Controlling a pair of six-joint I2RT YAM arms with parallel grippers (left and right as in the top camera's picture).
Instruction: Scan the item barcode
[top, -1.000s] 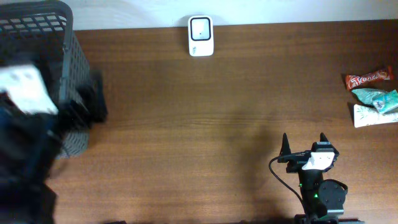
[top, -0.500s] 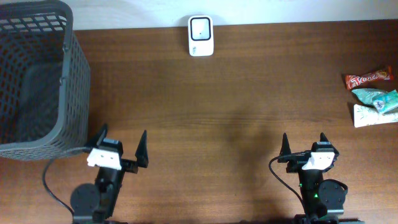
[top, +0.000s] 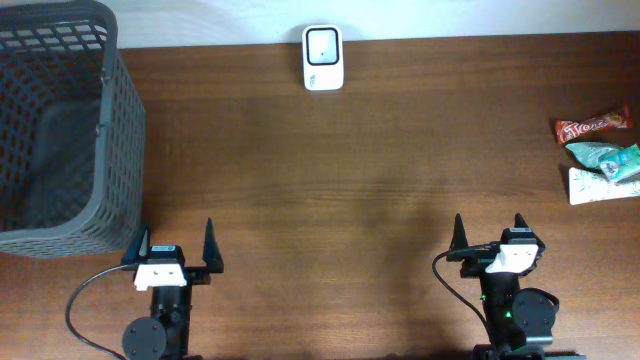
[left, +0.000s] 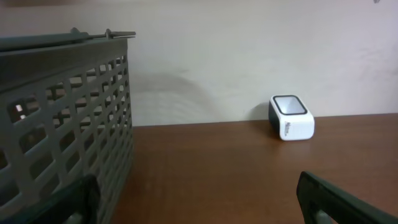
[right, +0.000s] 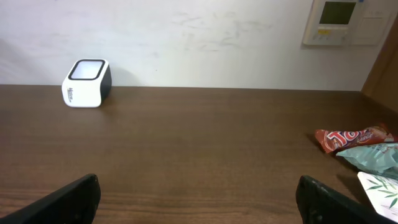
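Note:
The white barcode scanner (top: 323, 57) stands at the table's far edge, also in the left wrist view (left: 291, 117) and the right wrist view (right: 87, 83). Three items lie at the far right: a red candy bar (top: 593, 126) (right: 353, 138), a green packet (top: 605, 158) (right: 373, 154) and a white leaf-print packet (top: 600, 186) (right: 380, 190). My left gripper (top: 176, 232) (left: 198, 186) sits open and empty at the front left. At the front right, my right gripper (top: 489, 222) (right: 199, 183) is open too, holding nothing, well short of the items.
A tall dark grey mesh basket (top: 125, 150) (left: 62, 124) fills the left end of the table, just beyond and left of my left gripper. A wall panel (right: 345, 22) hangs behind the table.
A blurred dark shape over the basket a second ago is gone. The left gripper came into view at the front left and swung from tilted right to pointing straight ahead. The right arm stayed still.

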